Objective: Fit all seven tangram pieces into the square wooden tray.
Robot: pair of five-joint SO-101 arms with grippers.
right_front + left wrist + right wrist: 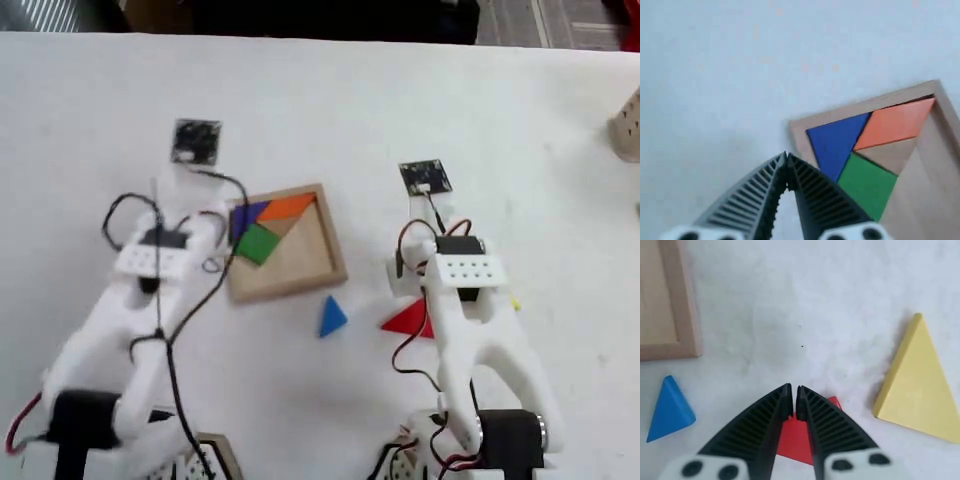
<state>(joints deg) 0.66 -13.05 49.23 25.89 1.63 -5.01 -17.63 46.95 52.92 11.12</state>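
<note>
The square wooden tray [300, 280] lies between the two arms. A blue piece [835, 142], an orange piece [895, 122] and a green piece [867, 182] sit together in one of its corners. My left gripper [787, 161] is shut and empty, hovering just off that corner of the tray [797, 132]. On the table lie a small blue triangle [332, 316], a red triangle [408, 320] and a yellow triangle [917, 375]. My right gripper [793, 390] is shut just above the red triangle [795, 442], with the small blue triangle [670, 410] to one side.
A tray corner [685, 315] is close to the right gripper. A pale perforated wooden object [626, 125] stands at the table's far right edge. Another wooden frame [218, 455] peeks out at the front by the left arm's base. Cables hang from both arms.
</note>
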